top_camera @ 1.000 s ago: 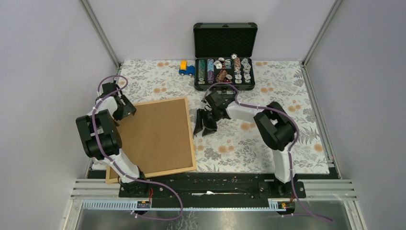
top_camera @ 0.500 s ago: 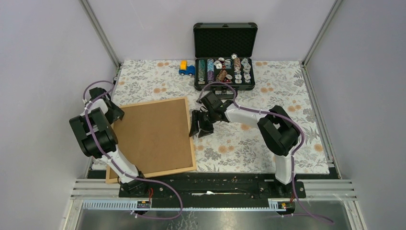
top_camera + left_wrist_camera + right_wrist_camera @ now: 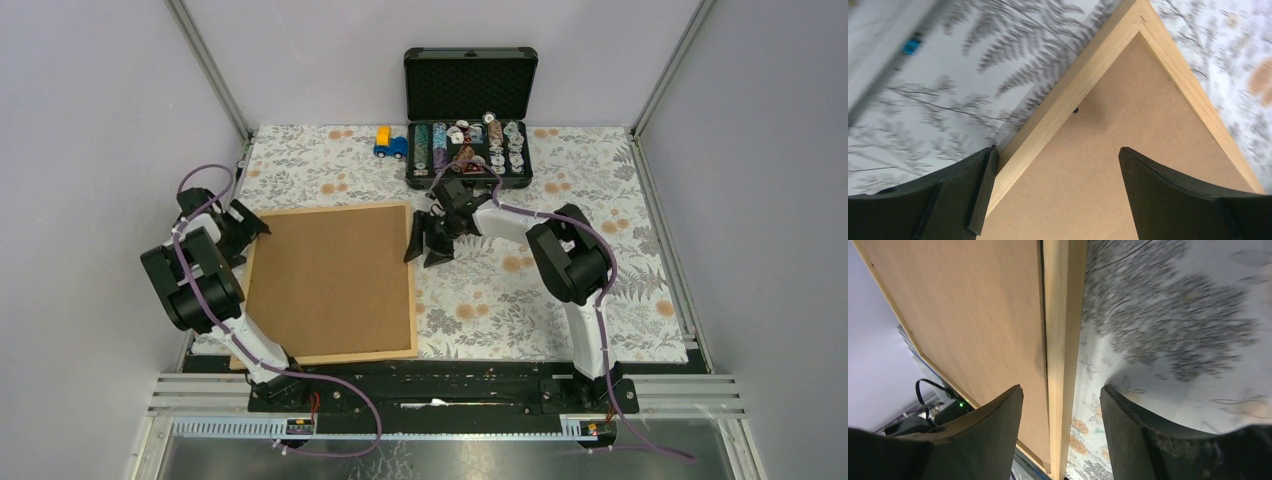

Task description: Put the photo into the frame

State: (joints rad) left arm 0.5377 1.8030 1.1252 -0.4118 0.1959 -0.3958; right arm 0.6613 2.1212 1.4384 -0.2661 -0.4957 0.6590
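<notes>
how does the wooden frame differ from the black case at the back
The frame lies flat, back up, showing its brown backing board; the black case stands open, lid upright. The frame is light wood and clearly bigger; the case is black and holds small round items. The frame sits near left, the case far back. Both are rectangular.

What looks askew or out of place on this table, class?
The frame lies slightly rotated on the floral cloth, brown backing sheet up, near-left corner past the cloth's edge. Chips lie jumbled in the open black case.
</notes>
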